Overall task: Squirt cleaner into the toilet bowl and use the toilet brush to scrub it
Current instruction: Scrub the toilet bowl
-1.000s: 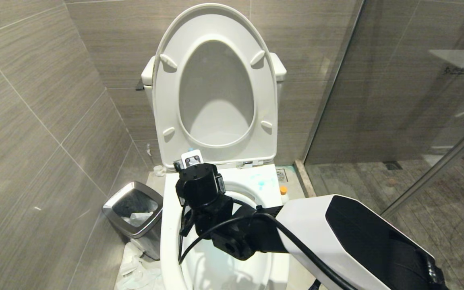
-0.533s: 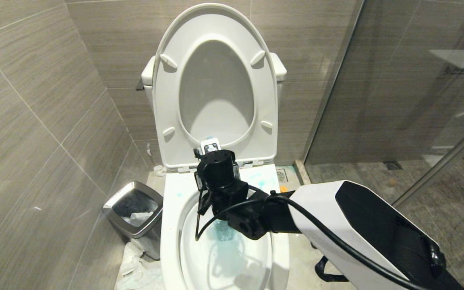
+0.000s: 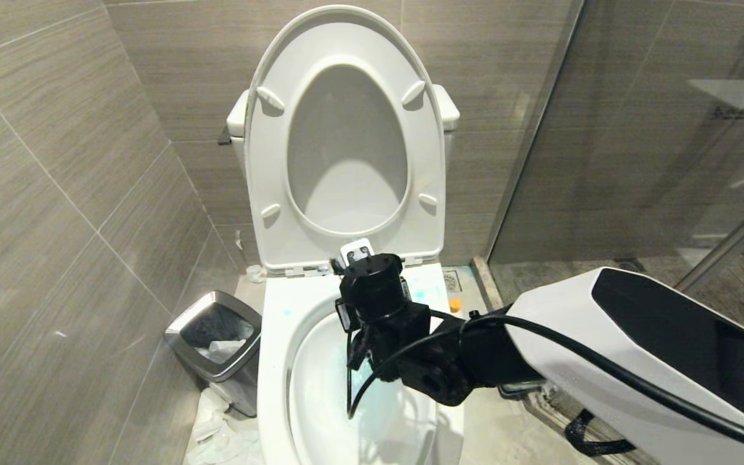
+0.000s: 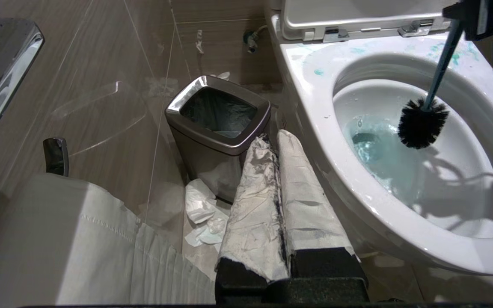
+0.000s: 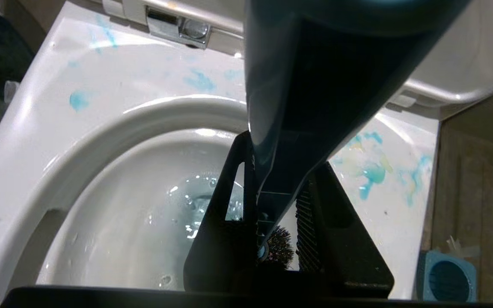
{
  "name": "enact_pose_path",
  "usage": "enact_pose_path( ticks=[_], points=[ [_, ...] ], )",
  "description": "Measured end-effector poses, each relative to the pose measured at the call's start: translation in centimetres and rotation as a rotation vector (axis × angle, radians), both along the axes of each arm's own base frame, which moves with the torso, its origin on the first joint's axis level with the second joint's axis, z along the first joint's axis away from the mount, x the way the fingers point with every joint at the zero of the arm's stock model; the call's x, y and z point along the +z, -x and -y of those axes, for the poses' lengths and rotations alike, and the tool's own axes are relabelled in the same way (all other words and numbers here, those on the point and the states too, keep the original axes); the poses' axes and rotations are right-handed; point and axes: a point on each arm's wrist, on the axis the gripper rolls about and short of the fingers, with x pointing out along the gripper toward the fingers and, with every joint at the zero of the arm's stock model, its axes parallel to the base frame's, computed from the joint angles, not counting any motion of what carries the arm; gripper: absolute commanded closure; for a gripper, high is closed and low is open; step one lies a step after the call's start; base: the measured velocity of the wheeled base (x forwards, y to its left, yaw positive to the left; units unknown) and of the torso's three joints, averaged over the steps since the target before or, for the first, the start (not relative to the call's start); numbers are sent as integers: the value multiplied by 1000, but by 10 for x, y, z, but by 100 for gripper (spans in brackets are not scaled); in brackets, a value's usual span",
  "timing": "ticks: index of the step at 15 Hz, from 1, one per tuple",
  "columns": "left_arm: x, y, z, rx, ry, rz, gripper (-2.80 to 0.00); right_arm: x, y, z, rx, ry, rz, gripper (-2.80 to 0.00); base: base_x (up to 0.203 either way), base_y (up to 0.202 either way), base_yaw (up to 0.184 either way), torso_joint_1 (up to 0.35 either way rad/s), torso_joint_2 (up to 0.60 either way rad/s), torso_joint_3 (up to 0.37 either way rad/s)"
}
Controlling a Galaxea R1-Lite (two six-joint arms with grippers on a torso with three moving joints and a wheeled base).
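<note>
The white toilet bowl (image 3: 275, 361) stands with seat and lid up, pale blue water (image 4: 375, 149) at its bottom. My right gripper (image 5: 278, 179) is shut on the slate-blue handle (image 4: 441, 64) of the toilet brush. It hangs over the back right of the bowl, and the black bristle head (image 4: 422, 124) rests on the inner wall just above the water. In the head view my right arm (image 3: 604, 349) hides the brush. The cleaner's orange cap (image 3: 454, 303) shows on the floor right of the toilet. My left gripper (image 4: 275, 141), its fingers wrapped in white tape, is shut and empty, parked low beside the bowl's left side.
A steel waste bin (image 3: 214, 342) stands left of the toilet with crumpled paper (image 3: 217, 433) on the floor by it. Blue smears (image 5: 370, 171) mark the rim. The square blue brush holder (image 5: 447, 278) sits on the floor at the right, near the glass shower partition (image 3: 604, 129).
My right arm has carried the brush a little to the right over the bowl. The blue water in the bowl is now partly hidden behind the arm in the head view.
</note>
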Motion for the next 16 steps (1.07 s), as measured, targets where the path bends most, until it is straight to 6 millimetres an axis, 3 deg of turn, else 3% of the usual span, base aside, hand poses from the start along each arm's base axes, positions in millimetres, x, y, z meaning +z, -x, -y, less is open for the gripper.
enact_pose_path(
  ticks=[4,11,16],
  points=[
    [0,0,0,0,0,0,0,8,29,7,27,-39,-13,0,0,0,0,0,0,0],
    [0,0,0,0,0,0,0,-2,97,-11,141,-62,-94,0,0,0,0,0,0,0],
    [0,0,0,-1,0,0,0,-1,117,-21,194,-71,-100,0,0,0,0,0,0,0]
  ],
)
